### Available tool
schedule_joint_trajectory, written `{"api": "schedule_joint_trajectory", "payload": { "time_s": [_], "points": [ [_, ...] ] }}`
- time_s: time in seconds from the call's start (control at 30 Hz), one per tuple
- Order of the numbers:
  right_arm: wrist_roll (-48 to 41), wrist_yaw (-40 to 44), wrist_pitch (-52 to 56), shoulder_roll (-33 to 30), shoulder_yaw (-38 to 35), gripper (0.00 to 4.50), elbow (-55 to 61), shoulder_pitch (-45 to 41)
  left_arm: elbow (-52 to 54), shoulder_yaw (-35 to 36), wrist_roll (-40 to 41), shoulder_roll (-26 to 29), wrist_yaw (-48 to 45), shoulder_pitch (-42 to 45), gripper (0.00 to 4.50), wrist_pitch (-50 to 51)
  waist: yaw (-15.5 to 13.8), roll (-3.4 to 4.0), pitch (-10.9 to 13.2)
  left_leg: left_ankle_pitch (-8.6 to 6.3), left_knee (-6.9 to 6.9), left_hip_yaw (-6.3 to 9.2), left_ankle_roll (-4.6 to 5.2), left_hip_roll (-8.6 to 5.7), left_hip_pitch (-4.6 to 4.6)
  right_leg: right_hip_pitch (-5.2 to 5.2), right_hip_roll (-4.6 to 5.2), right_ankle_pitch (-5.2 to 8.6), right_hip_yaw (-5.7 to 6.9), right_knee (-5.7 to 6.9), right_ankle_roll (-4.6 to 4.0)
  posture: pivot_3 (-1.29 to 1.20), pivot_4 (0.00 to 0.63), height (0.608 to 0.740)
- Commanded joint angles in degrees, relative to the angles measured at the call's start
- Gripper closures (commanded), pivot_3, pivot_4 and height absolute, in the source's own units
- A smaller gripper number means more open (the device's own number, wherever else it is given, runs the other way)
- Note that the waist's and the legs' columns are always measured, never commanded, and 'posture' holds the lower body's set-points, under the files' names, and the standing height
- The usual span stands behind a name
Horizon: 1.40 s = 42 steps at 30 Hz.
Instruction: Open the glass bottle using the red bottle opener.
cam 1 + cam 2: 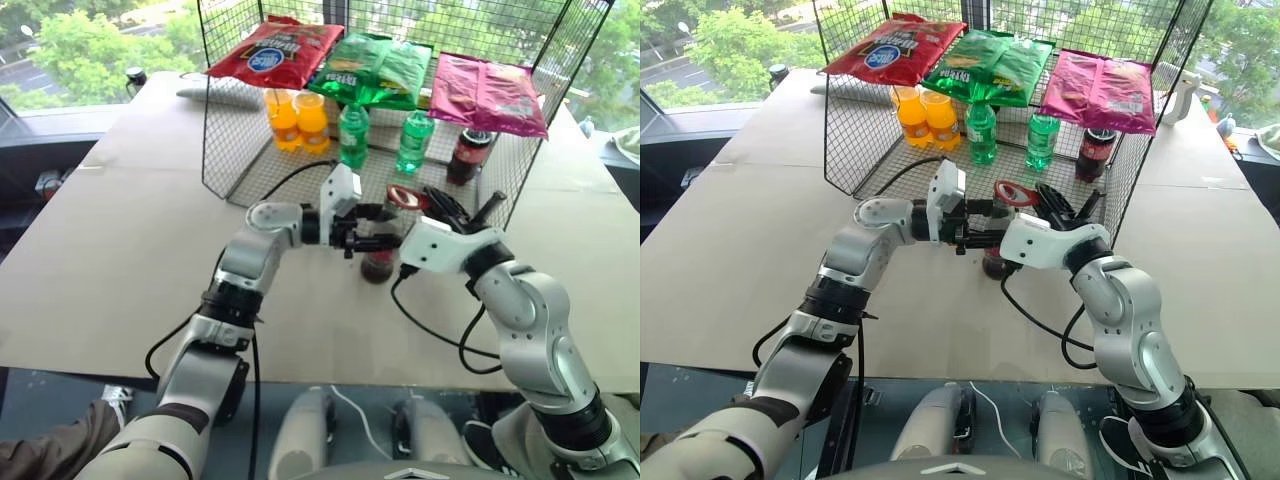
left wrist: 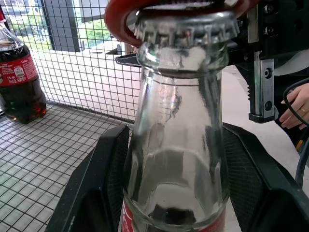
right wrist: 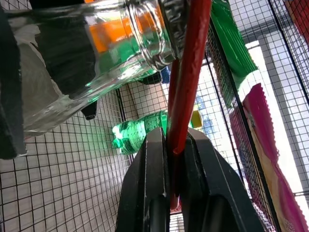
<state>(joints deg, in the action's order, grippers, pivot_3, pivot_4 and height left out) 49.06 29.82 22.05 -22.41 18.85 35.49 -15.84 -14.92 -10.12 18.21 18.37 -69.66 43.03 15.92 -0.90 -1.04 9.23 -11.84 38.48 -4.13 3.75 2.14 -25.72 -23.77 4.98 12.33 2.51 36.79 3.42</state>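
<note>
Left wrist view, left end effector (image 2: 176, 193) gripping glass bottle (image 2: 177, 145) standing on bench (image 1: 120, 250), right end effector (image 3: 176, 159) pinching red bottle opener (image 3: 186, 87), loop sitting over cap (image 2: 186, 26)

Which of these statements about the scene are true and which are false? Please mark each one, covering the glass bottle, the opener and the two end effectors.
1. The left end effector holds the glass bottle between its fingers. True.
2. The metal cap is already off the bottle. False: it still sits on the mouth.
3. The right end effector is shut on the red bottle opener. True.
4. The opener lies flat on the table. False: its head is at the bottle's cap.
5. The green plastic bottles stand outside the wire cage. False: they stand inside it.
</note>
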Motion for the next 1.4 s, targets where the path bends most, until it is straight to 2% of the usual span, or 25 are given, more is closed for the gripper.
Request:
{"api": "schedule_joint_trajectory", "payload": {
  "time_s": [0.03,0.73,1.4],
  "points": [
    [0.0,3.1,-1.6,-1.2,1.0,4.50,-1.1,0.7,1.2,1.0,-0.5,-0.5,2.1,1.3,2.27,-2.7,0.0,0.00,0.0,0.00,0.00,0.00,0.00,0.00,0.00,0.00,0.00,0.00,0.00,0.00,0.00,0.00,0.150,0.740],
    [-1.5,8.1,-5.8,-5.5,-2.4,4.50,-1.3,-2.7,1.0,0.9,-1.0,-0.3,2.2,0.9,2.27,-3.3,0.1,0.02,0.0,-0.01,-0.05,-0.03,-0.01,0.02,0.00,-0.03,0.03,0.00,0.02,-0.04,0.00,0.00,0.150,0.740],
    [-6.6,13.5,-11.7,-14.1,-7.2,4.50,-2.8,-7.3,0.7,0.6,-1.1,-0.5,2.7,0.5,2.27,-4.6,0.1,0.05,0.0,-0.02,-0.09,-0.04,-0.01,0.03,-0.01,-0.07,0.06,0.00,0.03,-0.08,-0.01,0.00,0.150,0.740]
  ]
}}
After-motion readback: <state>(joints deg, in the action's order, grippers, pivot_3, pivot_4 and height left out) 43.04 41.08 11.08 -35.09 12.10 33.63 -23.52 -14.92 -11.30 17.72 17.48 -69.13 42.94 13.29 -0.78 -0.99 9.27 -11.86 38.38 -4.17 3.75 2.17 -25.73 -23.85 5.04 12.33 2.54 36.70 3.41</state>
